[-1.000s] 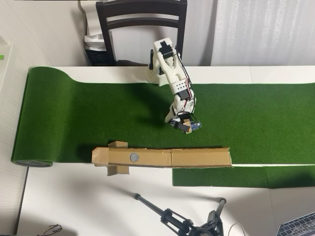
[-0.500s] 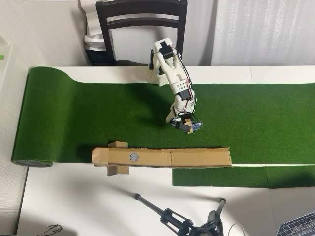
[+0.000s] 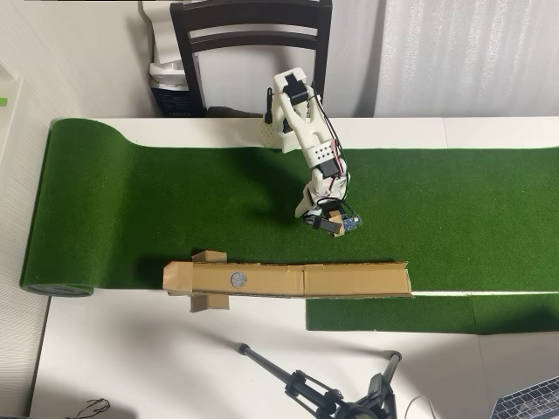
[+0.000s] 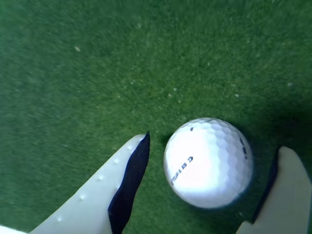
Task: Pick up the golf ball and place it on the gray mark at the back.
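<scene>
In the wrist view the white dimpled golf ball [image 4: 208, 162] rests on green turf between the two fingers of my gripper [image 4: 212, 146]. The fingers stand open, one on each side of the ball, with small gaps to it. In the overhead view my white arm reaches down onto the turf and my gripper [image 3: 325, 223] covers the ball, which is hidden there. The gray mark [image 3: 236, 279] is a small round spot on the left part of a long brown cardboard strip [image 3: 349, 280], below and left of the gripper.
The green turf mat [image 3: 157, 209] runs across the white table. A dark chair [image 3: 253, 35] stands behind the arm's base. A black tripod [image 3: 323, 393] lies below the cardboard strip. A small cardboard flap [image 3: 208, 302] sticks out under the strip's left end.
The arm has hardly moved; the gripper stays low over the same spot on the turf.
</scene>
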Robot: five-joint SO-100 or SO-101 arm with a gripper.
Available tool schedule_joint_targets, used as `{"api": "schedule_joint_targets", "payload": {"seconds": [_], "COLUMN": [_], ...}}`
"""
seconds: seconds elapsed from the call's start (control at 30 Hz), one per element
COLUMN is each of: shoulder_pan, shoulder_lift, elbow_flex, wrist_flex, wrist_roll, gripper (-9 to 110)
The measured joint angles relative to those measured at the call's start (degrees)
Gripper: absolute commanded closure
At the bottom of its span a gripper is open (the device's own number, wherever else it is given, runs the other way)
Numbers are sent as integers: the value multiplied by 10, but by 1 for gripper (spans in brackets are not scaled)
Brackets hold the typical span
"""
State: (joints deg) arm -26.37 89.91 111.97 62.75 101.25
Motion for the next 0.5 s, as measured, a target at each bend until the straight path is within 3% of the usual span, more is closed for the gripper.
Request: {"api": "schedule_joint_targets", "payload": {"seconds": [0.33,0.5], "shoulder_pan": [0,0], "shoulder_lift": [-50,-50], "elbow_flex": [-1,-1], "wrist_flex": [0,0], "wrist_roll": [0,0], "gripper": [61,70]}}
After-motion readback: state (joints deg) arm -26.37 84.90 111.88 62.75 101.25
